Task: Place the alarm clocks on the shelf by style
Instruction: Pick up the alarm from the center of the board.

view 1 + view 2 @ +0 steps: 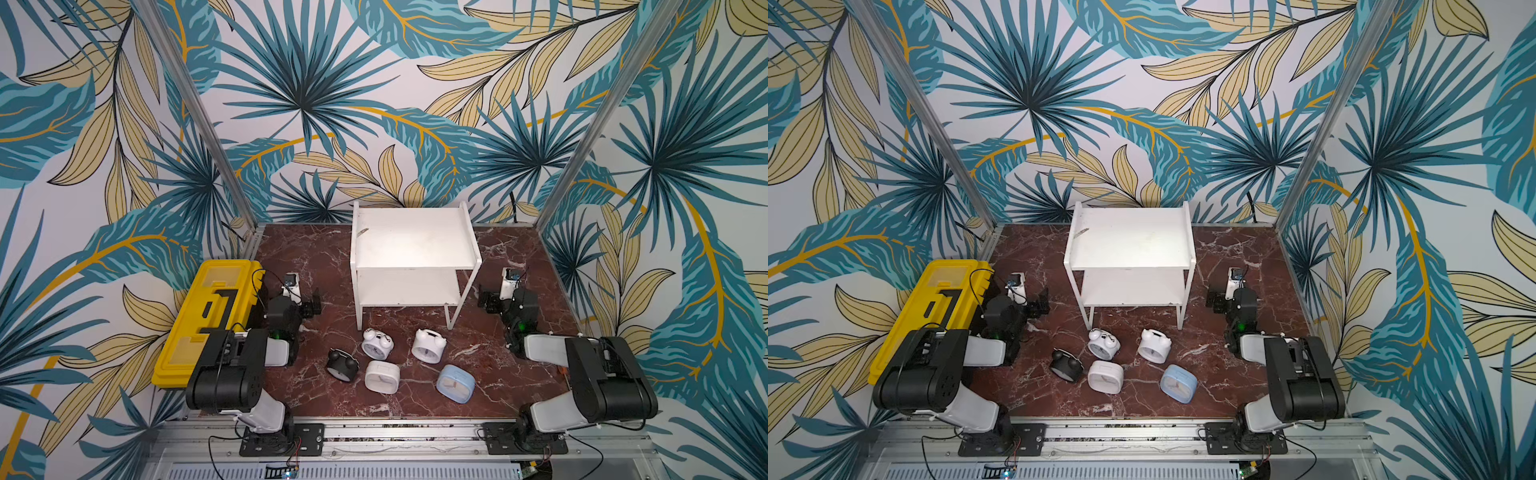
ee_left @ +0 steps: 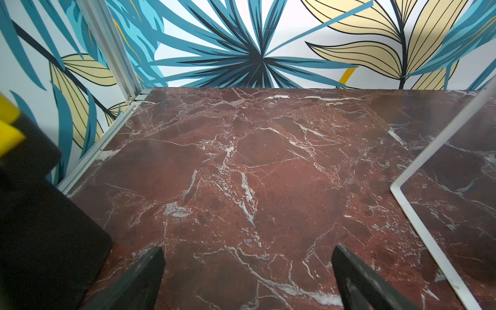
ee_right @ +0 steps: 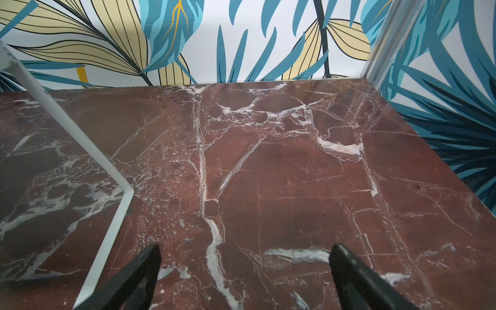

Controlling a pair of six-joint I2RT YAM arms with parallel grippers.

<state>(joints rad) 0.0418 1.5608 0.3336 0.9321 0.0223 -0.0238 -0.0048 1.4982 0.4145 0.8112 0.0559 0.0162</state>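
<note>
Top-view inventory, dial centred on the clock cluster, 12 o'clock toward the back wall.

1. Alarm clocks, five, all set on the table [image 1: 519, 374] in front of the shelf and well apart from both grippers.
- black twin-bell clock [image 1: 341, 364]: placed at 9 o'clock.
- white twin-bell clock A [image 1: 377, 343]: placed at 11 o'clock, just beside the black one.
- white twin-bell clock B [image 1: 428, 346]: placed at 1 o'clock.
- white rounded-square clock [image 1: 382, 377]: placed at 7 o'clock, dial seen from above.
- light-blue rounded-square clock [image 1: 455, 383]: placed at 4 o'clock, dial seen from above.

2. Shelf [image 1: 415, 241]: white, two-tier, stood at 12 o'clock near the back wall. Both boards are shown bare in both top views.

3. Left gripper [image 2: 248, 247]: located at 10 o'clock, near the shelf's leg. Its jaws are spread wide in the left wrist view, with only marble seen between them.

4. Right gripper [image 3: 246, 245]: located at 2 o'clock, near the opposite shelf leg. Its jaws are likewise spread wide, and nothing is held.

5. Yellow toolbox [image 1: 208, 316]: laid at 9 o'clock on the table's edge, beyond the left arm.

6. Surround: the walls are covered with leaf-patterned wallpaper [image 1: 374, 104].
</note>
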